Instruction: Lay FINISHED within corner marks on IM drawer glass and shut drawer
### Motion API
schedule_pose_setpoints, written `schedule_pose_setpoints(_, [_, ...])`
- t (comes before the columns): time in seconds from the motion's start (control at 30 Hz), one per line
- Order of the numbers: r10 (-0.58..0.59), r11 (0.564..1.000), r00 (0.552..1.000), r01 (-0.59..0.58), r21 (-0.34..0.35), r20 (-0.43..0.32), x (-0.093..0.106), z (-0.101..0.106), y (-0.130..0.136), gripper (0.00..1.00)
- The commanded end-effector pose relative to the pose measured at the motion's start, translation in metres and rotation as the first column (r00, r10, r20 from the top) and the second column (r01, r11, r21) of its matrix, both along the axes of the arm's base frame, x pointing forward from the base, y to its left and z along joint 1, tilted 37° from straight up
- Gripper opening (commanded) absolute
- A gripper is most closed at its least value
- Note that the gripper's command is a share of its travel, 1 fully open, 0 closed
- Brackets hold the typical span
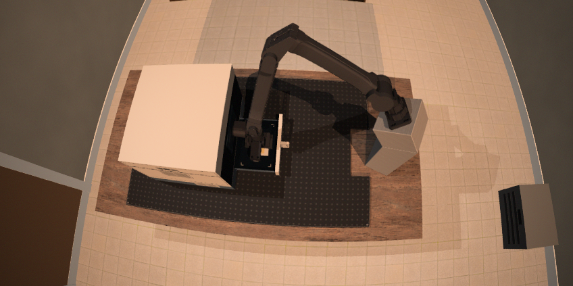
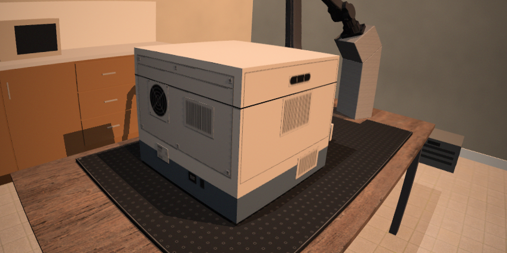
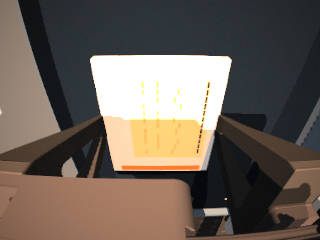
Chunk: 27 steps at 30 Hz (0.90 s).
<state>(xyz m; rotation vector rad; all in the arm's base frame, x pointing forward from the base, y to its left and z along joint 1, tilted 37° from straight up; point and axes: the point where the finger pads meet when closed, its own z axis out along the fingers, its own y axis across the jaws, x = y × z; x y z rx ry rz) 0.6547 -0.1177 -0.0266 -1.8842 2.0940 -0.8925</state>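
The cassette FINISHED (image 1: pixel 264 151) (image 3: pixel 160 105) is a pale plate with an amber gel, dark ladder marks and an orange strip. My gripper (image 1: pixel 261 147) (image 3: pixel 160 121) is shut on it, a fingertip at each side edge. It is over the dark glass (image 1: pixel 260 165) of the open drawer; its height above the glass cannot be told. Corner marks show at the drawer's upper right (image 1: pixel 273 125), lower left (image 1: pixel 242 164) and lower right (image 1: pixel 269 165); the arm hides the fourth. The imager IM (image 1: pixel 176 114) (image 2: pixel 284 125) stands upright. In the exterior view, IM hides gripper and cassette.
The drawer's front panel (image 1: pixel 278 164) with its handle (image 1: pixel 284 145) stands out to the right of IM. IM rests on the dotted black mat (image 1: pixel 321 202) (image 2: pixel 369 143). The grey arm pedestal (image 1: pixel 396 150) (image 2: pixel 359 79) is at the table's right end. The arm arches over the mat.
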Motion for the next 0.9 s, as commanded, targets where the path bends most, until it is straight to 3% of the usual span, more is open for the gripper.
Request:
schedule_pose_setpoints(0.0, [-0.010,1.000,1.000,0.010,-0.002,0.009,0.0069,-0.0025,-0.0126,0.78])
schedule_pose_setpoints(0.37, [-0.010,1.000,1.000,0.010,-0.002,0.009,0.0069,-0.0025,-0.0126,0.78])
schedule_pose_setpoints(0.4, [-0.010,1.000,1.000,0.010,-0.002,0.009,0.0069,-0.0025,-0.0126,0.92])
schedule_pose_setpoints(0.87, [-0.010,1.000,1.000,0.010,-0.002,0.010,0.0069,-0.0025,-0.0126,0.92])
